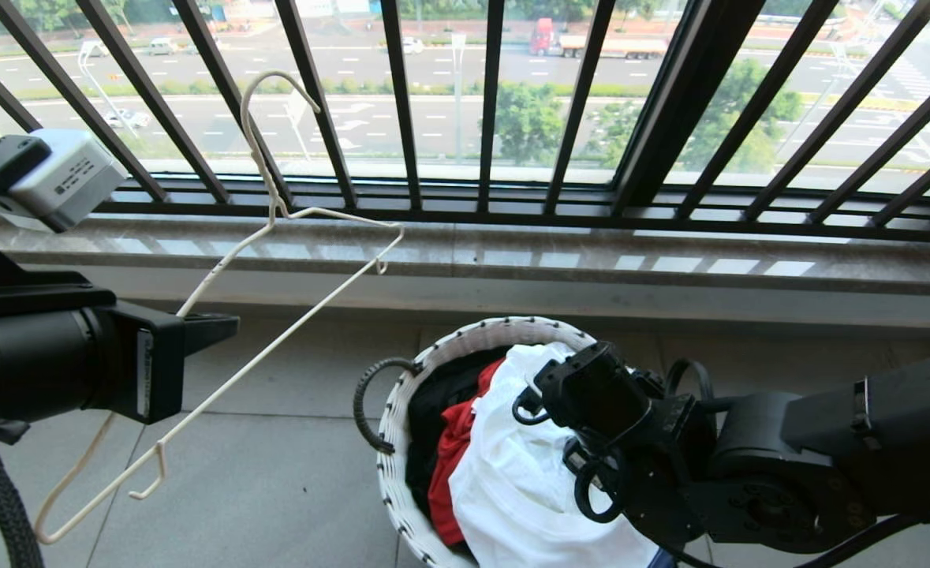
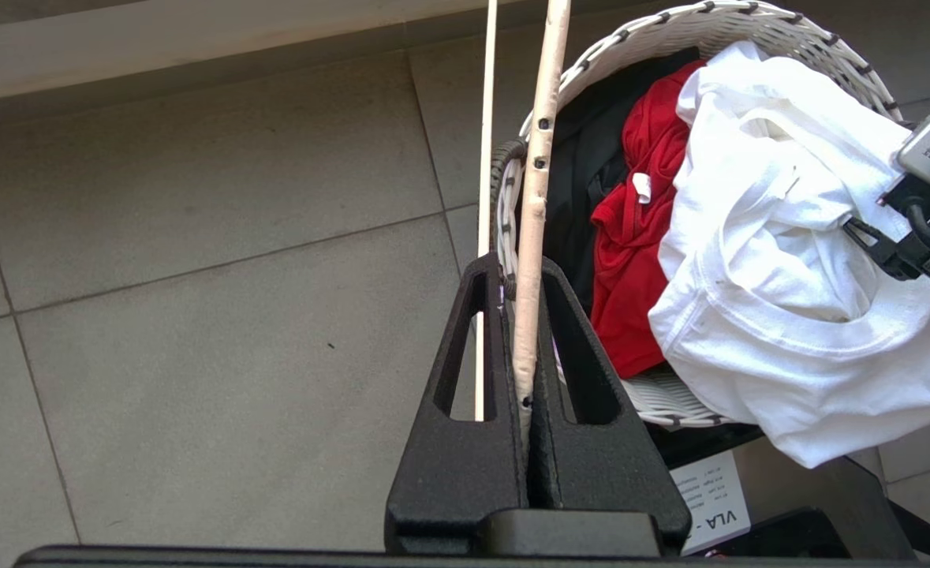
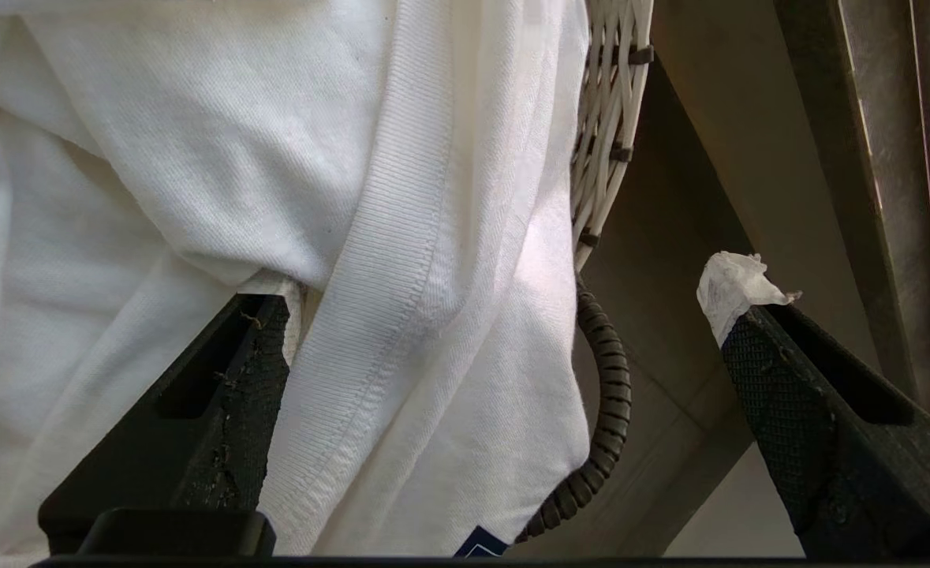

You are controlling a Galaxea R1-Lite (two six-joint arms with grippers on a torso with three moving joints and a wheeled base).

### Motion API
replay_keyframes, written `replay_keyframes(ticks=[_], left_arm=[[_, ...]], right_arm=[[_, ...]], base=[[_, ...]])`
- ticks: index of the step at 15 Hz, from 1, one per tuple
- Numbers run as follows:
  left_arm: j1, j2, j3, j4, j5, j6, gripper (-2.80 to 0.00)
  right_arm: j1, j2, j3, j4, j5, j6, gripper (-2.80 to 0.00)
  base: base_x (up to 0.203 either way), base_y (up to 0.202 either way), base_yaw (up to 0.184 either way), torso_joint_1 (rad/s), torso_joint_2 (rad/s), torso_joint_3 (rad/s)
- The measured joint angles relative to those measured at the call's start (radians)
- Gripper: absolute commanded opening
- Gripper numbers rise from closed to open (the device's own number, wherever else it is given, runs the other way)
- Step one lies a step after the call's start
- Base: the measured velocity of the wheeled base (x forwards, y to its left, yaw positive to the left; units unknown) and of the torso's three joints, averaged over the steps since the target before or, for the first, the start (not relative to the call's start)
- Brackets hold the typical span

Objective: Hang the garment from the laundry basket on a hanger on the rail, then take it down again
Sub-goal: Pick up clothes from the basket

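Grey floor tiles point(image 1: 275, 473) carry the laundry basket point(image 1: 465, 335) below a barred window point(image 1: 465, 102).

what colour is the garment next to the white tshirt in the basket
Red; the red garment lies beside the white T-shirt in the basket, clearest in the left wrist view.

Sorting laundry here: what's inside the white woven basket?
The laundry basket holds the white garment on top, a red garment and a black piece beside it. Anything beneath them is covered.
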Motion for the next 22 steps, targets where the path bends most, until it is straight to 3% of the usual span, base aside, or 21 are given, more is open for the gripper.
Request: replay_keyframes(ticks=[17,22], left_arm=[[-0.003,0.004,0.003,0.0,0.0,0.0,-2.8],[-0.003,0.002,0.003,0.0,0.002,0.001,-2.8]], right_arm=[[-0.106,-0.13,-0.015,0.035,-0.006,-0.028,0.0],[-0.13,-0.118,-0.062,-0.095,-0.013,-0.026,0.0]], base=[[0.0,0.0,0.0,0.0,0.0,0.0],[0.0,0.0,0.0,0.0,0.0,0.0]])
